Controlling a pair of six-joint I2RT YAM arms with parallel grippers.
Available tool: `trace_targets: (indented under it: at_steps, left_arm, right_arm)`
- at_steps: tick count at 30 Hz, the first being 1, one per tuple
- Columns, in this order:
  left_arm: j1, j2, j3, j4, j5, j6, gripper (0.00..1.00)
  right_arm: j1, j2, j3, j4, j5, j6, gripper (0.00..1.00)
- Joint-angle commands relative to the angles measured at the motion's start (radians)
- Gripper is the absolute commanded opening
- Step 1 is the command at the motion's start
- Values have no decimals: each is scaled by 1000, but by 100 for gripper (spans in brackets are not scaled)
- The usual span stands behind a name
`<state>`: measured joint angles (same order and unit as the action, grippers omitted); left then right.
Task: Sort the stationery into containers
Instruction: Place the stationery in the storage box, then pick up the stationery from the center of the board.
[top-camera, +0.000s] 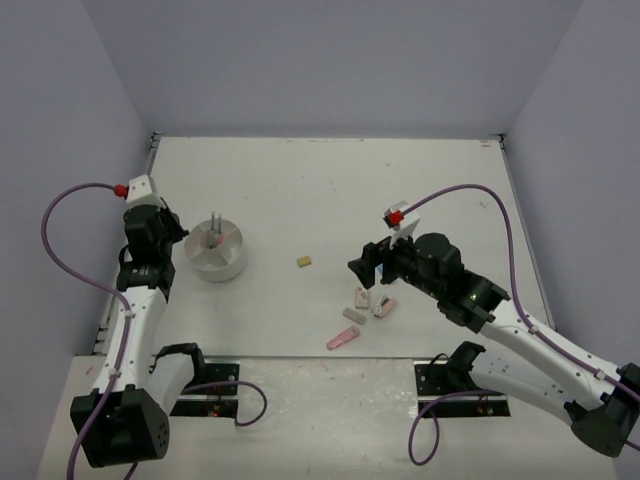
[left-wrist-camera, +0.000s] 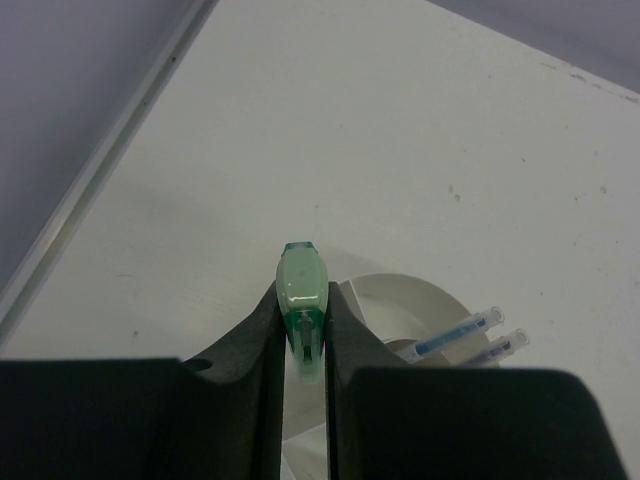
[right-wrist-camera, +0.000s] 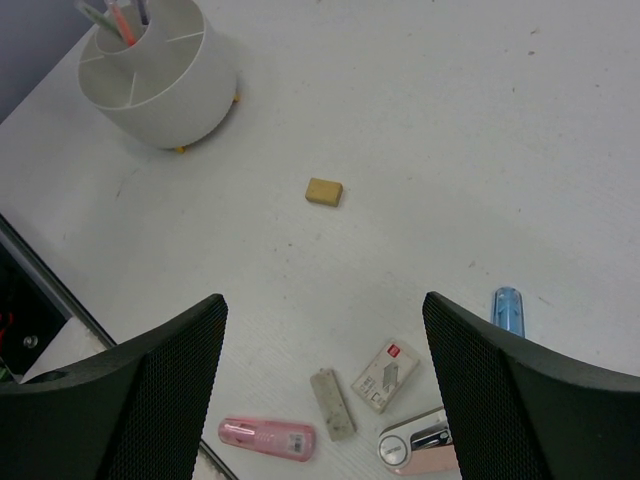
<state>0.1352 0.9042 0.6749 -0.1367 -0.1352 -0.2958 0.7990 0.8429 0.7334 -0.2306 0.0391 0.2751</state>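
Tightly clenched, the left jaws grasp a pale green marker (left-wrist-camera: 302, 300) between their tips. Its long axis runs crosswise to the jaws. The pale rounded end points up toward the wrist camera, and the other end points away below the jaws. Just beneath it and to the right shows the curved rim of a round white holder (left-wrist-camera: 425, 295), with two bluish pens (left-wrist-camera: 455, 335) standing inside. Seen from above, these jaws hang just beside the holder's left edge.

The right jaws are released and spread wide, grasping nothing, above a loose cluster on the bench (top-camera: 330, 190). Between them in the wrist view lie a grey eraser (right-wrist-camera: 331, 404) and a white eraser (right-wrist-camera: 386, 374), close together. A pink marker (right-wrist-camera: 268, 438) lies nearer the left jaw, its long axis crosswise to the jaws. A blue marker (right-wrist-camera: 507, 310) pokes out by the right jaw, pointing away. A tan eraser (right-wrist-camera: 324, 191) sits alone between the cluster and the holder. The bench is off-white, and the walls (top-camera: 330, 60) around it are pale lilac.
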Motion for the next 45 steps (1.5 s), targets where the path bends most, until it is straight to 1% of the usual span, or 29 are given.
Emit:
trace_targets:
  at_steps: [1, 6, 9, 16, 20, 21, 25, 27, 28, 29, 31, 34, 36, 37, 39, 41, 43, 44, 45]
  left_arm:
    - [4, 18, -31, 57, 90, -29, 11]
    - [6, 43, -72, 74, 37, -89, 10]
    - [6, 37, -98, 118, 51, -109, 18]
    - [6, 65, -102, 120, 44, -121, 30]
    - [6, 64, -91, 97, 36, -128, 49]
    - [6, 53, -83, 87, 26, -134, 55]
    - [6, -24, -35, 24, 10, -157, 71]
    - [6, -64, 19, -47, -18, -192, 92]
    - [6, -80, 48, -84, -33, -209, 100]
    - [6, -90, 85, -132, -49, -228, 100]
    - [6, -109, 184, -277, -82, -269, 100]
    - [6, -123, 219, -365, -62, -287, 100]
    - [6, -139, 216, -403, -14, -240, 100]
    - [6, -143, 210, -412, -2, -224, 100]
    - [1, -179, 165, -416, 40, -191, 100]
    - [-23, -238, 117, -374, 75, -172, 100]
    - [-54, -310, 30, -314, 110, -153, 100]
    - [-63, -331, 16, -296, 115, -150, 100]
    - [-74, -355, 11, -295, 117, -149, 100]
  right_arm:
    - [-3, -10, 0, 31, -4, -17, 82]
    - [-1, -7, -2, 30, -21, -19, 82]
    - [-3, 1, 1, 31, -31, -22, 82]
    - [-1, 19, 9, 27, -36, -24, 82]
    - [-3, 38, 12, 27, -29, -25, 82]
    - [-3, 45, 14, 26, -25, -23, 82]
    - [-6, 101, 32, -8, 39, -3, 82]
    - [-33, 161, 54, -44, 33, 14, 82]
    - [-49, 192, 66, -62, 25, 23, 82]
    - [-71, 232, 79, -83, 13, 32, 82]
    - [-127, 351, 121, -150, 10, 48, 81]
    - [-169, 469, 163, -209, 56, 54, 82]
    - [-211, 548, 195, -258, 88, 52, 82]
    - [-228, 584, 208, -269, 110, 51, 82]
    - [-257, 675, 233, -307, 131, 40, 79]
    - [-275, 720, 247, -322, 151, 25, 78]
    - [-297, 778, 257, -320, 128, 12, 77]
    - [-303, 794, 261, -320, 89, 4, 76]
    - [-310, 828, 273, -320, 74, -4, 73]
